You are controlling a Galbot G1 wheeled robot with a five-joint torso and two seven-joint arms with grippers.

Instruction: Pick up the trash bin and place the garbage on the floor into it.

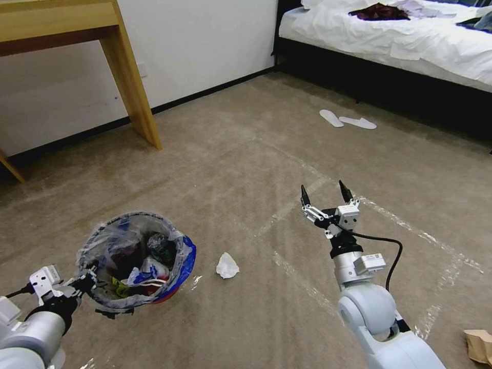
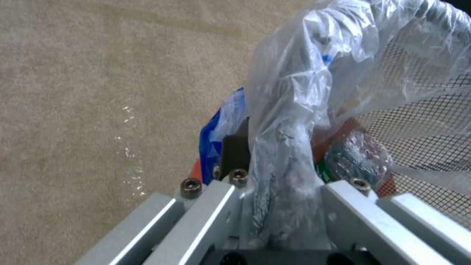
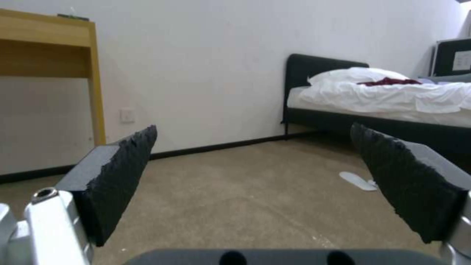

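The trash bin (image 1: 179, 266), red with a blue rim and a crinkled clear liner, is at the lower left of the head view, tilted. My left gripper (image 1: 87, 279) is shut on its near rim. In the left wrist view the left gripper (image 2: 282, 176) clamps the bunched liner over the bin's edge (image 2: 216, 136). Several pieces of garbage lie inside the bin (image 1: 151, 266). A white tissue wad (image 1: 227, 265) lies on the floor (image 1: 246, 169) just right of the bin. My right gripper (image 1: 325, 197) hovers open and empty above the carpet, right of the tissue; its fingers (image 3: 123, 173) stand wide apart.
A brown paper bag (image 1: 480, 346) lies at the lower right edge. Two white slippers (image 1: 348, 121) rest near the bed (image 1: 400, 36) at the back right. A wooden desk leg (image 1: 130, 82) stands at the back left by the wall. Tape strips (image 1: 410, 225) cross the carpet.
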